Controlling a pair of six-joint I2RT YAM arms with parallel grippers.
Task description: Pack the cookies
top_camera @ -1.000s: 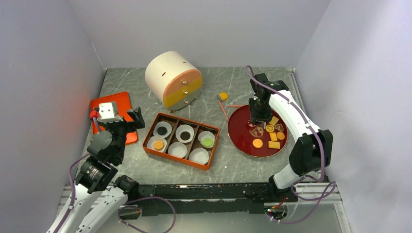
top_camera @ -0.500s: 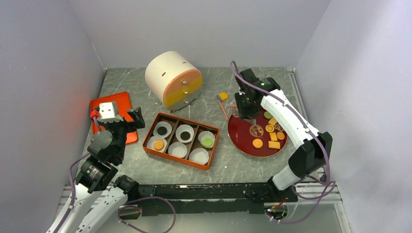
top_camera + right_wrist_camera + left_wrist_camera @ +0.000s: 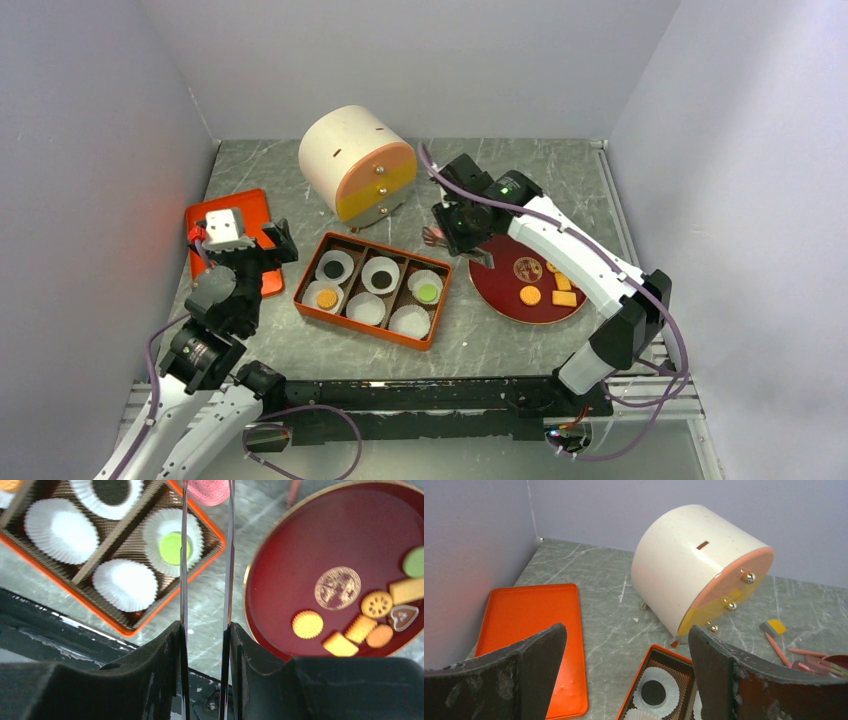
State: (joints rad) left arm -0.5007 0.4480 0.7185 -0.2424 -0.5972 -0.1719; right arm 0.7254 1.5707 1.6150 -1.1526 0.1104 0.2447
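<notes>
A pink cookie [image 3: 207,490] is pinched at the tips of the tweezers [image 3: 182,555], top centre of the right wrist view, just beyond the orange box [image 3: 150,614]; the right gripper [image 3: 205,635] is clamped on those tweezers; more cookies [image 3: 350,622] lie on the red plate [image 3: 280,540] at right; the left gripper [image 3: 626,645] is spread wide, holding nothing, at the lower left of the top view.

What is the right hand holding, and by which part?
The right hand clamps metal tongs across their blades; the tips pinch a pink cookie.
</notes>
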